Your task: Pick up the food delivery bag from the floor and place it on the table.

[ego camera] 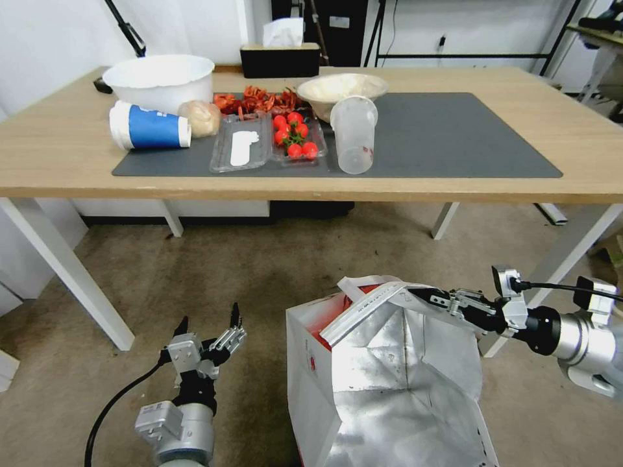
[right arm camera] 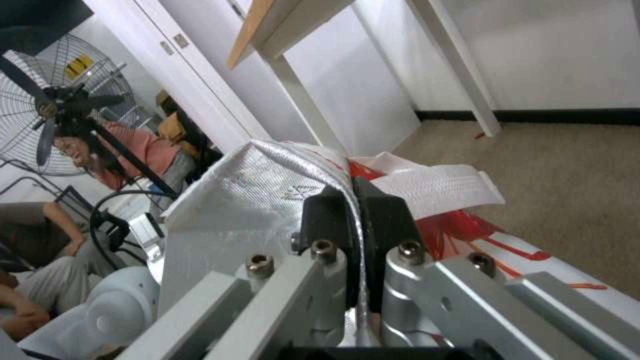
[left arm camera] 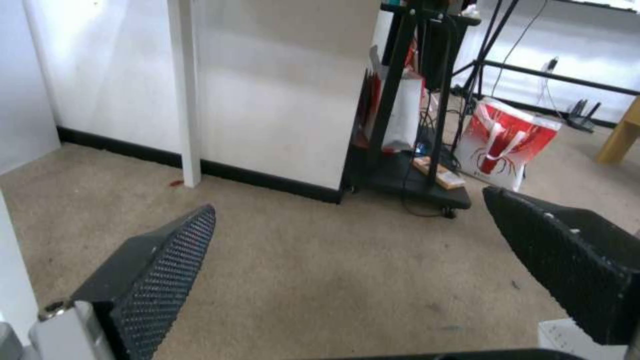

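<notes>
The food delivery bag hangs open off the floor in front of the table, showing its silver foil lining and a white and red side. My right gripper reaches in from the right and is shut on the bag's upper rim beside a white strap handle. In the right wrist view the black fingertips pinch the foil edge of the bag. My left gripper hangs open over bare carpet left of the bag, its two ribbed fingers spread wide.
The table's dark grey mat carries a white bowl, a fallen blue cup, a tomato tray, a clear cup and another bowl. White table legs stand left and right. The mat's right half is bare.
</notes>
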